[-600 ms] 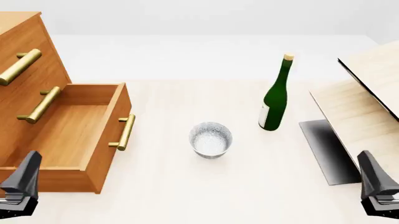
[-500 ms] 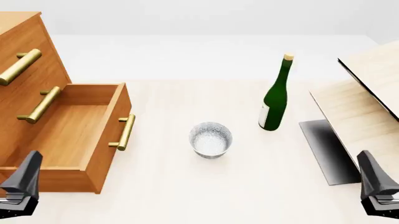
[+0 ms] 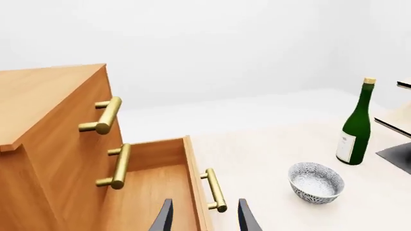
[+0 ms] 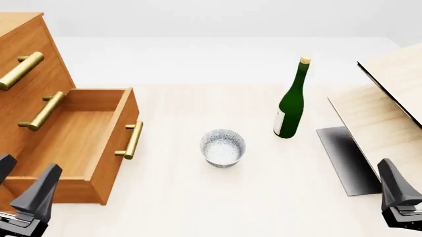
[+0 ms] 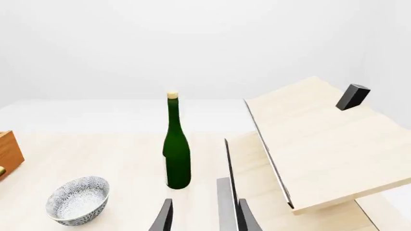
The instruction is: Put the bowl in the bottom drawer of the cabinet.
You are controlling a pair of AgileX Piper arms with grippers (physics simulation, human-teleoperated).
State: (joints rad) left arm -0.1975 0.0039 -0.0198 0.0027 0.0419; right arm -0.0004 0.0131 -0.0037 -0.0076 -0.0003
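Bowl [image 4: 223,147] sits mid-desk, untouched, right of the open bottom drawer [image 4: 72,136] | left claw [image 4: 23,192] and right claw [image 5: 202,216] hang apart, empty, at the near edge | step: approach; next: reach and grip the rim.

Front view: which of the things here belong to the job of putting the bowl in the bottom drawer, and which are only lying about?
Belong to the job:
bowl, upright on the table
bottom drawer, pulled open
cabinet

Only lying about:
green bottle, standing upright
pale wooden boards with a black panel
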